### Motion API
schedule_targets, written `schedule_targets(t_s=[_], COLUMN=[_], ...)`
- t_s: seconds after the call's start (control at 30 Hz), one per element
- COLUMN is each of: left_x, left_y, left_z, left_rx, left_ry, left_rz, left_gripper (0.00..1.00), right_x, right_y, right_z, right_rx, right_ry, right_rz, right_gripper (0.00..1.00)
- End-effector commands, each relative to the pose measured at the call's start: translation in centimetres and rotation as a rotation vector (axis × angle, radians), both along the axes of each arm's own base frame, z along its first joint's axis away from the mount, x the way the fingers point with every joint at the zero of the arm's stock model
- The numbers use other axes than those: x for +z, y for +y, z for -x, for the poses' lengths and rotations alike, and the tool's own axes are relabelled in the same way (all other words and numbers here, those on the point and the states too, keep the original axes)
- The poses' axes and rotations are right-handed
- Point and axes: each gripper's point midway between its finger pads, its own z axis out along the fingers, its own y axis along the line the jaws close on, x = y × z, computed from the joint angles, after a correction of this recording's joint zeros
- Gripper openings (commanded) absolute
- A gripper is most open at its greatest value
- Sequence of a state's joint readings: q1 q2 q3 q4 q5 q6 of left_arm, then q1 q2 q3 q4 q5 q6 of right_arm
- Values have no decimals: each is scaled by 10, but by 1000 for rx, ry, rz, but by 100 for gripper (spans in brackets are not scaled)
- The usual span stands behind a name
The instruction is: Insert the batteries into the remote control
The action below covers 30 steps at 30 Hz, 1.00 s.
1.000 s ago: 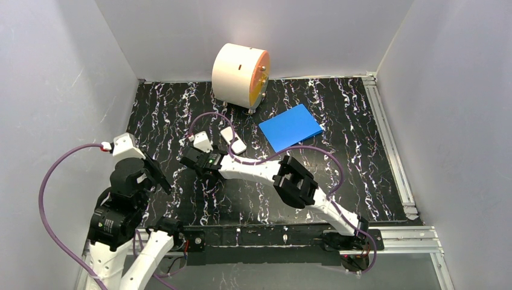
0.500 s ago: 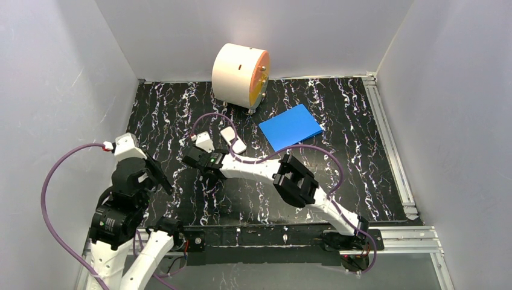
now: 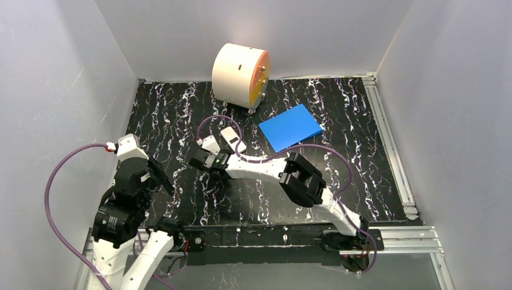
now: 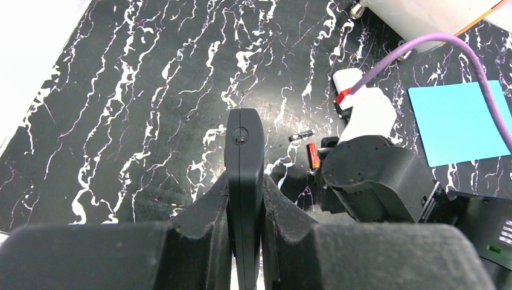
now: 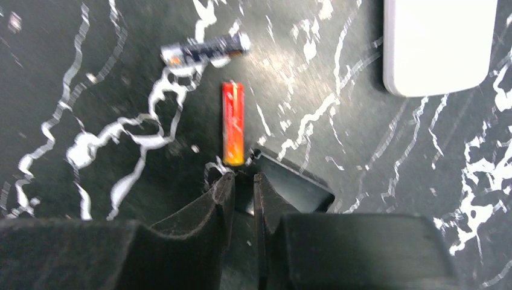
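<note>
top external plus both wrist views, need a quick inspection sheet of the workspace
surface: table, black with white marbling
job's things: orange-red battery and dark battery lie loose and apart; white remote flat nearby; dark remote held at the left
clutter: cream drum and blue pad at the back
claws: left claw shut on the dark remote; right claw with jaws nearly together at the edge of a dark flat piece, grip unclear
cables: purple cables loop off both wrists
surroundings: grey walls on three sides, aluminium rail along the right edge
</note>
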<state>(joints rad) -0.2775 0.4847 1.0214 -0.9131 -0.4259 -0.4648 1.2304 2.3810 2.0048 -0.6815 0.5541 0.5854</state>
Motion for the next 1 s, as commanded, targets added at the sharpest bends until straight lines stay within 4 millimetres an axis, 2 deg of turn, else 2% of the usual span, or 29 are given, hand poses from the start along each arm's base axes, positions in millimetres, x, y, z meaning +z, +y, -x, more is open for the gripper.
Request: schedule_targets(t_s=[0.0, 0.1, 0.23, 0.3, 0.37, 0.53, 0.8, 0.97], left_x=[2, 1, 0, 1, 3, 7, 9, 7], left_y=[1, 1, 0, 0, 1, 1, 1, -1], left_z=[-2, -2, -2, -3, -3, -4, -4, -6], left_rx=[11, 8, 8, 7, 7, 6, 1, -4], left_ry=[-16, -12, -11, -14, -18, -21, -25, -16], left_rz=[6, 5, 5, 4, 1, -8, -12, -9], left_gripper=[0, 0, 0, 0, 0, 0, 0, 0], right_x=[10, 15, 40, 53, 60, 41, 11, -4], right_y=[-34, -38, -15, -5, 3, 8, 18, 18], right_z=[12, 17, 14, 9, 5, -10, -24, -29], right_rx=[10, 30, 104, 120, 130, 106, 105, 98], right_ry=[45, 56, 38, 15, 3, 40, 91, 94], right_rz=[71, 55, -33, -62, -82, -87, -95, -79], right_gripper=[25, 29, 59, 66, 69, 66, 42, 37])
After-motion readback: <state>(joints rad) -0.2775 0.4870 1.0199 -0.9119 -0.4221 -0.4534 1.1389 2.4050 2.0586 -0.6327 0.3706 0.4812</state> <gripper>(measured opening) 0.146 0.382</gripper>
